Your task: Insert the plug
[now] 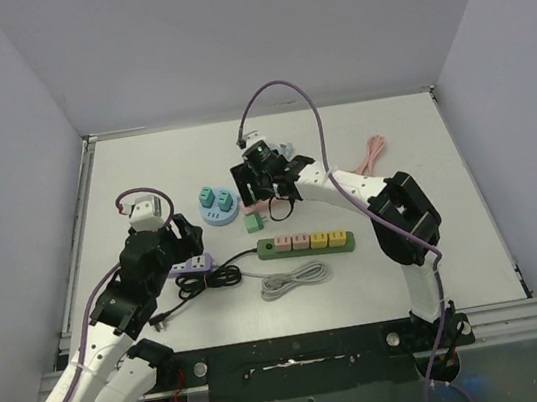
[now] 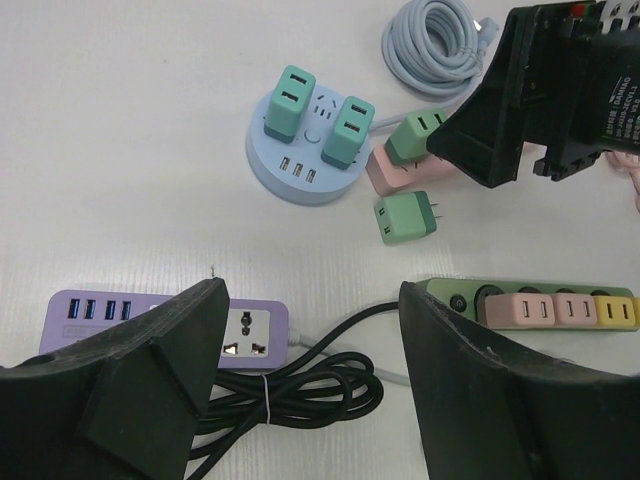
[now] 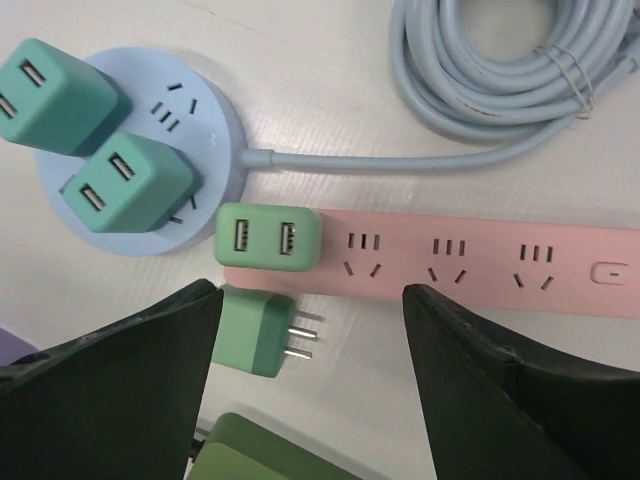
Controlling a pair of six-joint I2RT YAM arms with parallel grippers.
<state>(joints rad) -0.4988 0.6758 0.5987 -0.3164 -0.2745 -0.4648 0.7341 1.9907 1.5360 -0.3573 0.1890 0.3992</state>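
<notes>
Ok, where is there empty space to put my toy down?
Bare table lies beyond the round blue hub toward the far edge, and along the right edge, nearer than the pink cable. The middle is crowded: loose green plug, pink strip, green strip.

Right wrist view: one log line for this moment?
right claw open, empty | green charger on pink strip end socket | second green charger loose on table | left claw open
</notes>
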